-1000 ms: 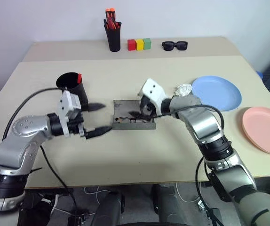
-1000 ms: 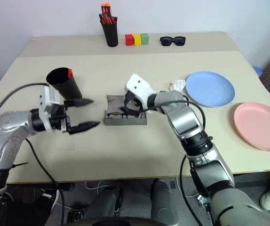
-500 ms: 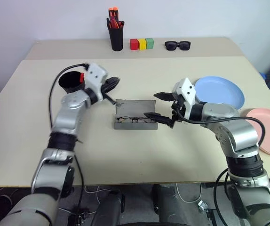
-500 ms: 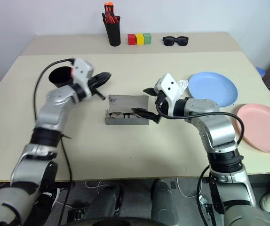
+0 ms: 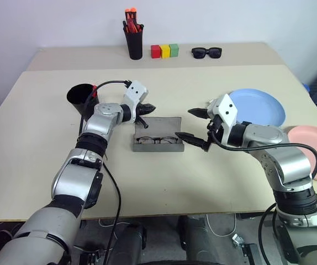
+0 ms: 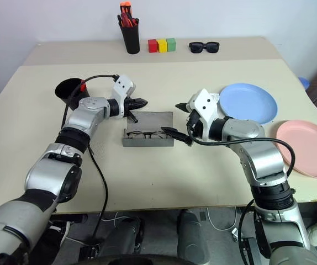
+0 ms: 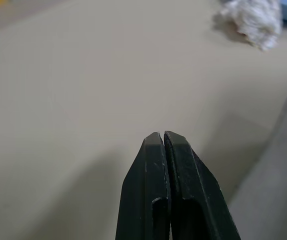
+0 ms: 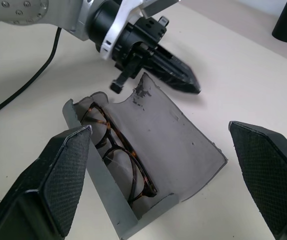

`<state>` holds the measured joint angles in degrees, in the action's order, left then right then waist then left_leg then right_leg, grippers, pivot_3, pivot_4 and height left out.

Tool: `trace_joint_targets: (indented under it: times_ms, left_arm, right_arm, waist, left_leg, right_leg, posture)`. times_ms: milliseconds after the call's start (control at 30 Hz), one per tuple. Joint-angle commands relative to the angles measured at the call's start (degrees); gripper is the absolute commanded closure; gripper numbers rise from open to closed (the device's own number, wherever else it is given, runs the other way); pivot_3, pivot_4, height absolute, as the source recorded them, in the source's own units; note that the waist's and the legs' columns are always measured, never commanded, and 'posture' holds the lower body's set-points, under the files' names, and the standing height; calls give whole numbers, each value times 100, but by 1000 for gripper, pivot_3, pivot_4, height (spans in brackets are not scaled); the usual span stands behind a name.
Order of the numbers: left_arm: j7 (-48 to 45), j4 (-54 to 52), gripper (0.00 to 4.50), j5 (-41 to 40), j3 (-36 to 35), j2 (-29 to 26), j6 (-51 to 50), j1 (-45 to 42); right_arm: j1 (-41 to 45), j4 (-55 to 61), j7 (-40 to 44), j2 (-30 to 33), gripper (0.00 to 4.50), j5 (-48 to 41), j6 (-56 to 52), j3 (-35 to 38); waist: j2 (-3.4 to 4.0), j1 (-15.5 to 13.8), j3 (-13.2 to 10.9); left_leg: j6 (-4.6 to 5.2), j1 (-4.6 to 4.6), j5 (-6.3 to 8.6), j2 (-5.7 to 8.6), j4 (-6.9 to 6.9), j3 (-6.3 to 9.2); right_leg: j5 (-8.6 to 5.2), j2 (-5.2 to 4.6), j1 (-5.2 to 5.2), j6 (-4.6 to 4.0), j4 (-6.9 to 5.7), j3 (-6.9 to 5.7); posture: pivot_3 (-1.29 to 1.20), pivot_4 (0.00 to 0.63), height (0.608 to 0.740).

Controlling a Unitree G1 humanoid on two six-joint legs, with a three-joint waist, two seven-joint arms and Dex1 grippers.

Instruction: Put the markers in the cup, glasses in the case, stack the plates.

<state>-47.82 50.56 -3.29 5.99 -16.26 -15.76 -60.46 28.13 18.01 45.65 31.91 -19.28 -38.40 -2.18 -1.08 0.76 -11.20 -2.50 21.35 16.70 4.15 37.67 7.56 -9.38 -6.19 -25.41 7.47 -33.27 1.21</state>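
The left gripper (image 6: 140, 102) has its 2 fingers (image 7: 166, 175) pressed shut on nothing, their tips just above the raised lid at the far left corner of the case (image 6: 147, 128). The right gripper (image 5: 194, 126) has its fingers (image 8: 58, 175) spread wide and empty, hanging just off the right end of the case. The grey case lies open on the counter (image 5: 37, 165) with the glasses (image 8: 118, 152) inside its front tray, lenses up. To the left of the left arm stands the black cup (image 5: 81, 96), a red cap (image 5: 94, 88) showing at its rim. To the right, past a crumpled white wad (image 7: 251, 20), the blue plate (image 5: 260, 107) lies flat, and the pink plate (image 6: 307, 148) lies apart from it nearer the counter's right edge. Along the back edge stand a pen holder (image 5: 134, 41), 3 colored blocks (image 5: 164, 51) and dark sunglasses (image 5: 206, 52).
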Motion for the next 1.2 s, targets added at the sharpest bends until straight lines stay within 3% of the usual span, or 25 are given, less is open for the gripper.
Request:
trace_joint_targets:
  times_ms: [33, 300, 500, 633, 767, 867, 1100, 1200]
  left_arm:
    - [-431, -338, 4479, -249, -100, -53, -688, -161]
    - [-1507, -999, 4479, -573, 26, -489, -2011, 170]
    - [-2167, -2313, 4479, -680, 492, -866, -2563, 673]
    - [-2260, -3160, 4479, -784, 627, -1020, -2642, 1036]
    - [-1926, -3394, 4479, -713, 442, -997, -1896, 1153]
    - [-1544, -3357, 3687, -1027, -31, -821, -1708, 1038]
    - [-1798, -4160, 165, -2129, -854, -963, -1919, 1352]
    - [-2081, -4507, 76, -2586, -1078, -1177, -2020, 1627]
  right_arm:
    - [41, 166, -54, 7, 0, -4, 171, -32]
    - [104, 88, -170, -35, 0, 70, 326, -181]
    - [114, 18, -195, 9, 0, 159, 423, -234]
    - [162, -64, -256, 10, 0, 240, 523, -238]
    - [202, -152, -342, -6, 0, 318, 626, -221]
    - [239, -272, -456, 1, 0, 411, 727, -146]
    - [-50, -433, -753, 761, 0, 706, 742, 615]
    - [-373, -411, -894, 1222, 0, 820, 450, 1072]
  waist:
    - [0, 4, 0]
    - [1, 37, 0]
    - [2, 25, -1]
    - [2, 19, -1]
    - [2, -9, -1]
    - [2, -5, -1]
    - [4, -11, -1]
    - [5, -7, -1]
  left_leg:
    - [1, 0, 0, 0, 2, 0]
    - [2, -1, 1, -1, 7, 1]
    - [2, 1, 2, -1, 15, 2]
    - [3, 1, 2, -1, 17, 2]
    - [2, 4, 2, 0, 24, 3]
    - [2, 2, 2, -1, 26, 2]
    - [2, 6, 2, 1, 26, 2]
    - [5, 4, 4, 0, 25, 0]
  right_leg:
    - [0, 0, 0, 0, -2, 0]
    - [0, 2, 0, 0, -8, 1]
    - [0, 2, 0, 0, -13, 2]
    - [0, 2, 0, -1, -14, 3]
    - [0, 2, 1, -1, -16, 3]
    - [0, 2, 1, -1, -16, 3]
    - [0, 0, 0, -1, -14, 4]
    - [0, 0, 1, -2, -15, 5]
  posture:
    - [0, 150, 740]
    - [0, 150, 740]
    - [0, 150, 740]
    - [0, 150, 740]
    - [0, 150, 740]
    - [0, 150, 740]
    - [0, 150, 740]
    - [0, 150, 740]
